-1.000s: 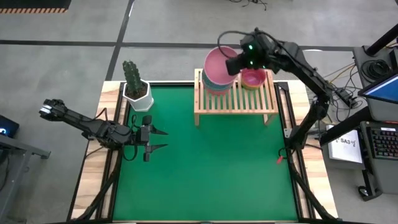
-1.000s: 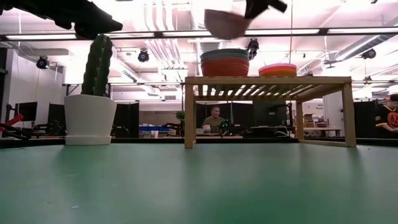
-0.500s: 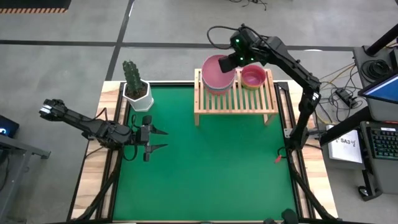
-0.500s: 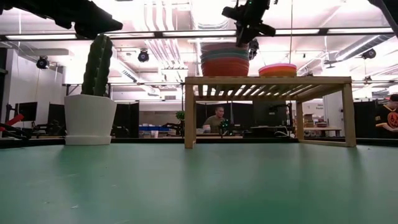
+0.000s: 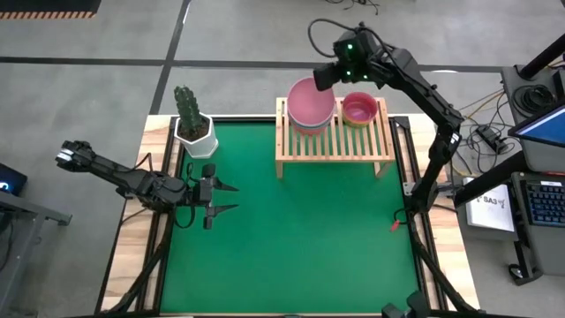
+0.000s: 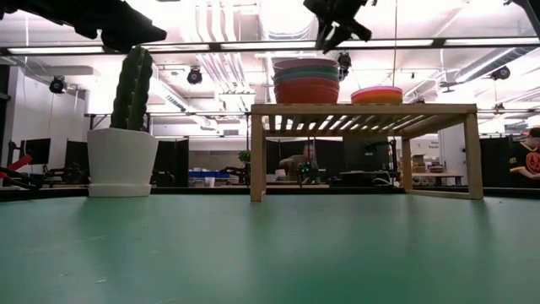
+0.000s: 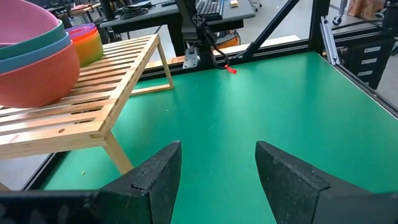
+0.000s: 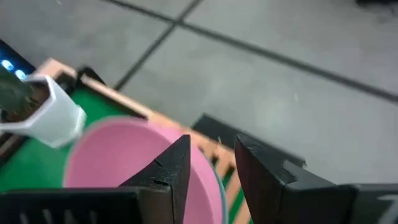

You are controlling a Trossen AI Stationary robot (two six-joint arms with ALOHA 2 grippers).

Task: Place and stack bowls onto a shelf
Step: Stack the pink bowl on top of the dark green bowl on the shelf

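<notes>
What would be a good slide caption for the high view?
Right tool open above the pink bowl stacked on the shelf; left tool waits open over the green mat.

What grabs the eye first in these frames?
The stack of large bowls with the pink bowl on top, on the left end of the wooden shelf, with the right gripper open just above its rim. Beside it sits the smaller stack; the left gripper waits open over the green mat.
</notes>
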